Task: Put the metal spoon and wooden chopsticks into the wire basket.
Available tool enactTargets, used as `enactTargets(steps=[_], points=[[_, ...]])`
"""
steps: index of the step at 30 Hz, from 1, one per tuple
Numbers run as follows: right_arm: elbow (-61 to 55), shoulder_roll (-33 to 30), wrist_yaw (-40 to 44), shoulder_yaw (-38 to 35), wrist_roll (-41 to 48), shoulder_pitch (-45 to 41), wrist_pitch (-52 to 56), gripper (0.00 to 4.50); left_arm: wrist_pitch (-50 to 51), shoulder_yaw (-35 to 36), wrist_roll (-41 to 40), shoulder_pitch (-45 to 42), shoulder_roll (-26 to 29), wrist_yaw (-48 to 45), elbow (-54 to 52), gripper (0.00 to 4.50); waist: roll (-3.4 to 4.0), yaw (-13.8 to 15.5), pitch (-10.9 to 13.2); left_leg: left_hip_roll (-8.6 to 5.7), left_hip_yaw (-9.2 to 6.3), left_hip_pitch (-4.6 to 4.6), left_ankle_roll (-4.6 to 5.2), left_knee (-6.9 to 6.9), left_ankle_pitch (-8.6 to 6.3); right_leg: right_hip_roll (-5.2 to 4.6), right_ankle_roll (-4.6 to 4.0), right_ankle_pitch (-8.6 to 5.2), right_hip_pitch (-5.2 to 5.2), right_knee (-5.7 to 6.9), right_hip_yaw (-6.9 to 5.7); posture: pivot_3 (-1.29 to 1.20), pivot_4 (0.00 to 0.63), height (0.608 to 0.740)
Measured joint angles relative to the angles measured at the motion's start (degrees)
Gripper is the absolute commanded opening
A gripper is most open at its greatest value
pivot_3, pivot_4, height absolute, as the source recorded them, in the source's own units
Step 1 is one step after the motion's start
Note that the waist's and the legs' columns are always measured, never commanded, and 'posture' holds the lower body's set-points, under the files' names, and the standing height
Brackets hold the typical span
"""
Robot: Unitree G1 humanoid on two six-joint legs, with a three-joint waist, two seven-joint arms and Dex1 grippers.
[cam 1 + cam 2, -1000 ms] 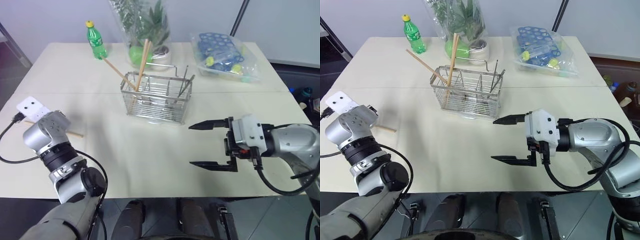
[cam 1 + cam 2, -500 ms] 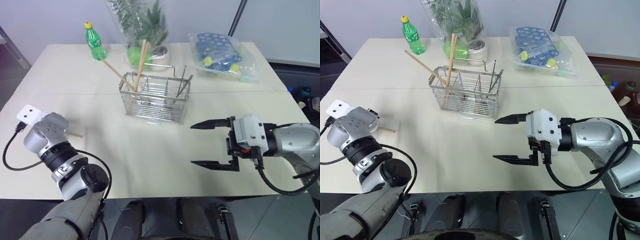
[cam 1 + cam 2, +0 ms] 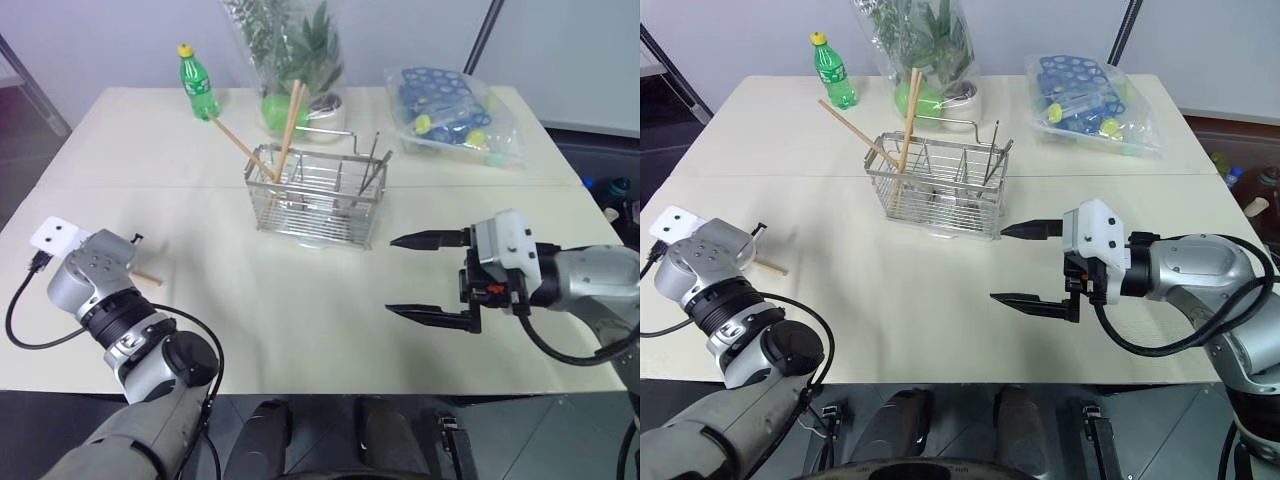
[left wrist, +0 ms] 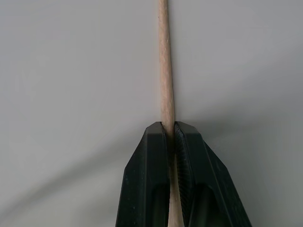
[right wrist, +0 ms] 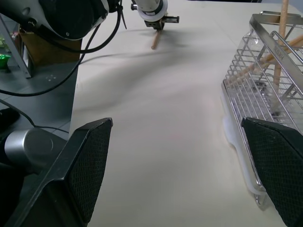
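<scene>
While your left gripper (image 4: 170,137) pinches one wooden chopstick (image 4: 164,71) flat on the table (image 3: 300,310), other wooden chopsticks (image 3: 285,130) lean in the wire basket (image 3: 318,195) — right gripper (image 3: 412,276) spread wide, empty, just beside the basket — spoon not discernible

Cream tabletop (image 3: 300,300), seam line running across the middle. Wire basket (image 3: 318,196) stands near centre, on the near side of the seam, chopsticks and thin metal pieces leaning inside. Green bottle (image 3: 199,82) upright at far left. Bagged plant (image 3: 288,60) just behind the basket. Clear bag of blue things (image 3: 447,104) at far right. One loose chopstick (image 3: 147,278) lies flat near the left edge, well apart from the basket. White block (image 3: 56,236) at the left edge.
</scene>
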Motion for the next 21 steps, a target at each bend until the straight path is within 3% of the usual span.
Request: enactTargets(steps=[7,11,15,21], points=[[0.1,0.6,-1.6,0.2,0.1,-1.4,1.0,4.50,-4.4,-9.0,1.5,3.4,4.7,-8.4,3.5,0.02,-0.10,-0.1,0.1,0.01,0.00,-0.04,-0.01,0.00,0.01,0.01,-0.01,0.00,-0.05,0.00,0.00,0.00,0.150,0.740],[0.1,2.7,-5.0,0.2,0.2,-1.6,1.9,4.50,-18.4,-18.9,1.3,2.7,13.9,-27.4,4.8,0.02,-0.43,0.0,0.2,0.04,0.02,-0.23,-0.40,-0.04,0.23,0.01,-0.08,0.04,-0.23,-0.02,-0.04,0.00,0.150,0.740],[-0.3,5.6,-8.2,0.5,-0.1,-1.2,1.9,4.50,-27.8,-25.6,-0.9,-3.2,21.2,-45.3,6.9,0.02,-0.39,0.2,0.2,0.02,0.02,-0.24,-0.20,-0.06,0.11,-0.01,-0.07,0.04,-0.20,-0.13,-0.04,0.00,0.150,0.740],[-1.0,13.3,-16.6,0.6,-1.1,-0.1,1.6,4.50,-38.8,-29.7,-7.2,-9.5,24.2,-68.8,14.2,0.02,-0.44,-0.2,0.2,0.04,-0.01,-0.29,-0.15,-0.03,0.09,0.00,-0.07,0.05,-0.25,-0.09,-0.06,0.00,0.150,0.740]])
